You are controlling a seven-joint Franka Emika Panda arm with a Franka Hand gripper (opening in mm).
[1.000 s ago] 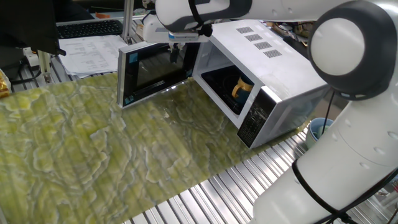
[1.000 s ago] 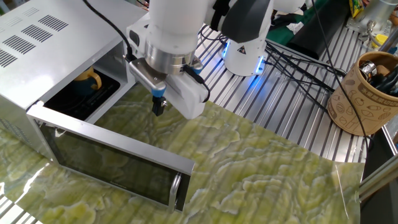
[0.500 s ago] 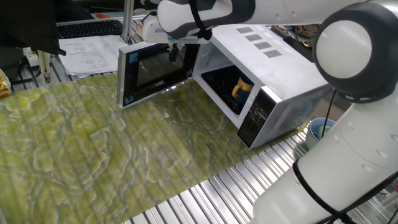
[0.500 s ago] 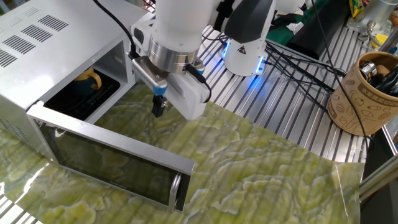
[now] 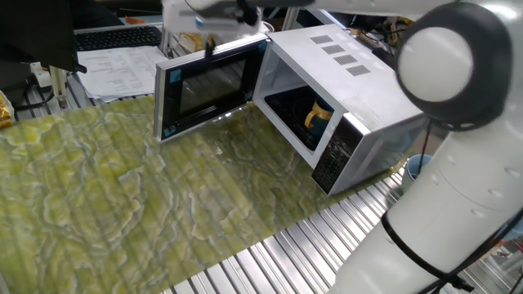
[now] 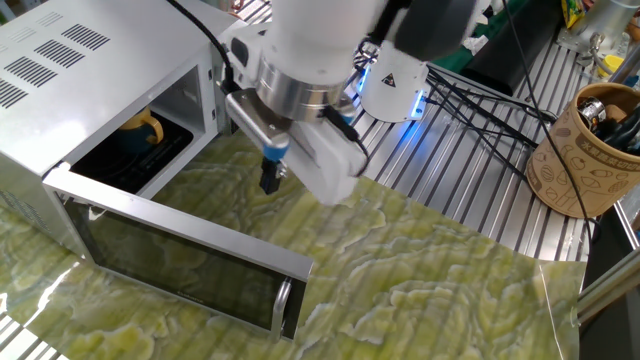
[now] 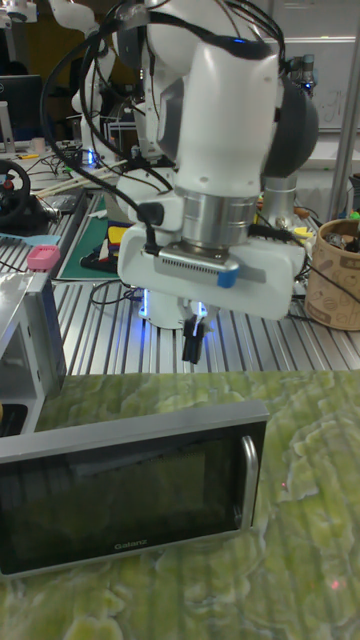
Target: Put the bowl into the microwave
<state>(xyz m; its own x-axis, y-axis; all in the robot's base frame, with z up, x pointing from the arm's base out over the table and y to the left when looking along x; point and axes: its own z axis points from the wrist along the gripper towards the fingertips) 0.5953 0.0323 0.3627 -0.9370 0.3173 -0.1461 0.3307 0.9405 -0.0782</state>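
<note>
The white microwave (image 5: 351,90) stands with its door (image 5: 204,90) swung wide open. Inside its cavity sits the bowl (image 5: 317,117), a dark teal cup with a yellow handle, also visible in the other fixed view (image 6: 140,127). My gripper (image 6: 270,180) hangs shut and empty above the mat, just behind the door's free edge (image 7: 250,470) and outside the cavity. In the tall fixed view the fingertips (image 7: 192,345) point down close together, a little above the door's top rim. The gripper (image 5: 207,46) is blurred at the top of the first fixed view.
A green marbled mat (image 5: 122,204) covers the table. A tan patterned holder with tools (image 6: 590,150) stands at the right, and cables (image 6: 470,100) run over the metal slats. A pale blue container (image 5: 418,167) sits beside the microwave. Papers and a keyboard (image 5: 114,37) lie behind.
The gripper has moved away from the microwave opening, sliding along behind the door toward its free end and rising slightly. Bowl and door have not moved.
</note>
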